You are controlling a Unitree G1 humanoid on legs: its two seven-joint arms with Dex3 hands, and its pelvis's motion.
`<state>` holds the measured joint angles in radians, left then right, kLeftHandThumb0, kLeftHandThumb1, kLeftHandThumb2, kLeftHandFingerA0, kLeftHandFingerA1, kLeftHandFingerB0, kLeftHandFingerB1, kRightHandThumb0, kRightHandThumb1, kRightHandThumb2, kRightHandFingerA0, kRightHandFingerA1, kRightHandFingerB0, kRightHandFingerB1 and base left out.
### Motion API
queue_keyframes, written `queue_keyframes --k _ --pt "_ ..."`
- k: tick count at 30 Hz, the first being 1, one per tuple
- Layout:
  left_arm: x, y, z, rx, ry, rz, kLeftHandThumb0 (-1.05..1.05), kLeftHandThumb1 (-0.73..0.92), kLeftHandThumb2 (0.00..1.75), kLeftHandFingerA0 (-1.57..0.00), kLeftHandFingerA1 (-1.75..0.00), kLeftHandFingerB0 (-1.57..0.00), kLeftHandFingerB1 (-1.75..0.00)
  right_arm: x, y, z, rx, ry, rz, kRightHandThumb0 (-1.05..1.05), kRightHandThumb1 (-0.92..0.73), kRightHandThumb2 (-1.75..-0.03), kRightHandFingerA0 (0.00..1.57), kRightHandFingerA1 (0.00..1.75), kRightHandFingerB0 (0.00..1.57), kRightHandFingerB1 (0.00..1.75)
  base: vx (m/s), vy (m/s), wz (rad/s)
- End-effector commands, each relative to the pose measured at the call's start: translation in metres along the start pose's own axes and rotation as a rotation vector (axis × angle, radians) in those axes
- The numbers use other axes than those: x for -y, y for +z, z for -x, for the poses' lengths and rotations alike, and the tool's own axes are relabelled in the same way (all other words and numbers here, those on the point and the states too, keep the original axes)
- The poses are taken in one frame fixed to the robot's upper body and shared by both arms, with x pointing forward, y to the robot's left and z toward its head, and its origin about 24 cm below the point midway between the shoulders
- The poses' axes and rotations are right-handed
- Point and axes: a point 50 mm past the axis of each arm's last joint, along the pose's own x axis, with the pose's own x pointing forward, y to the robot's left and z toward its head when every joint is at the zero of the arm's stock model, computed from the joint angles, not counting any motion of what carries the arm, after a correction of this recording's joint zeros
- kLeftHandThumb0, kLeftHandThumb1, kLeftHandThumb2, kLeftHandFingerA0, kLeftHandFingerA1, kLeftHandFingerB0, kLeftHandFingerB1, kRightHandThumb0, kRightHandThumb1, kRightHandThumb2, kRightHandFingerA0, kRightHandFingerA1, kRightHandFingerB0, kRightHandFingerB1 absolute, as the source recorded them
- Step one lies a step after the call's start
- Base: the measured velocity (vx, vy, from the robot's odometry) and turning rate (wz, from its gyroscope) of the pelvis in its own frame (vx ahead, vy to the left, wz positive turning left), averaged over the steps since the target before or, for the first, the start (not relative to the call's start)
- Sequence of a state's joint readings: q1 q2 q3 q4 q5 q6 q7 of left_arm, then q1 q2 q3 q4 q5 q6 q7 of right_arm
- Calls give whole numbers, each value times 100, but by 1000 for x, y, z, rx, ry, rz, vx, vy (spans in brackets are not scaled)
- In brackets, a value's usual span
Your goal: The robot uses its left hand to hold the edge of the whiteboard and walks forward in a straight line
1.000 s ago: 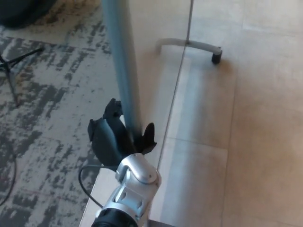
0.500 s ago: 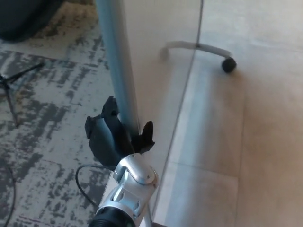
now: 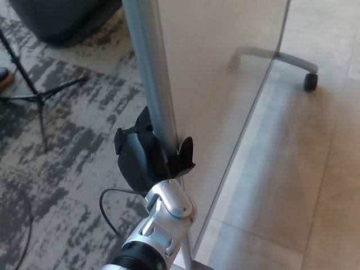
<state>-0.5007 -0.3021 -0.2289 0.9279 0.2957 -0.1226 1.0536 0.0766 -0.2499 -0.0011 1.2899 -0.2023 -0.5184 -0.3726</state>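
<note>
The whiteboard (image 3: 219,73) stands upright, seen from above, with a grey metal edge post (image 3: 149,67) running down its near side. My left hand (image 3: 147,154) is black and shut on that post, thumb on the board side and fingers wrapped round the carpet side. Its silver wrist (image 3: 163,216) comes up from the picture's bottom. The right hand does not show.
A wheeled foot of the whiteboard (image 3: 306,79) rests on the beige tile floor at the upper right. A black tripod stand (image 3: 34,90) stands on the grey patterned carpet at the left. A dark rounded object (image 3: 62,19) lies at the top left. A black cable (image 3: 109,214) loops beside my wrist.
The whole view has shifted: the wheeled foot and board edge slid right, the tripod came further into view. My left hand keeps its hold on the post.
</note>
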Motion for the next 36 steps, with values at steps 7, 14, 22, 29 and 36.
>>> queue_keyframes --k 7,14,22,29,36 --pt "4 42 -18 154 14 61 -16 44 98 -104 -156 -96 -150 -2 2 0 20 10 4 -37 -59 -57 63 68 48 36 376 80 -17" --pt "5 47 -17 190 -5 65 -15 47 95 -105 -157 -94 -149 -2 3 -2 10 10 23 -41 -59 -58 58 59 48 36 359 -82 18" --pt "6 49 -17 192 -30 81 -14 47 98 -100 -161 -92 -151 -1 5 -2 33 0 20 -44 -46 -81 49 63 42 50 388 -269 3" --pt "9 53 -15 204 -41 62 -24 57 87 -98 -156 -91 -151 -1 6 -4 18 6 39 -49 -48 -84 52 64 41 51 366 -5 -23" --pt "13 54 -13 232 -43 9 -21 48 98 -98 -153 -97 -143 -2 5 -3 16 21 21 -42 -61 -58 61 66 47 35 459 84 -53"
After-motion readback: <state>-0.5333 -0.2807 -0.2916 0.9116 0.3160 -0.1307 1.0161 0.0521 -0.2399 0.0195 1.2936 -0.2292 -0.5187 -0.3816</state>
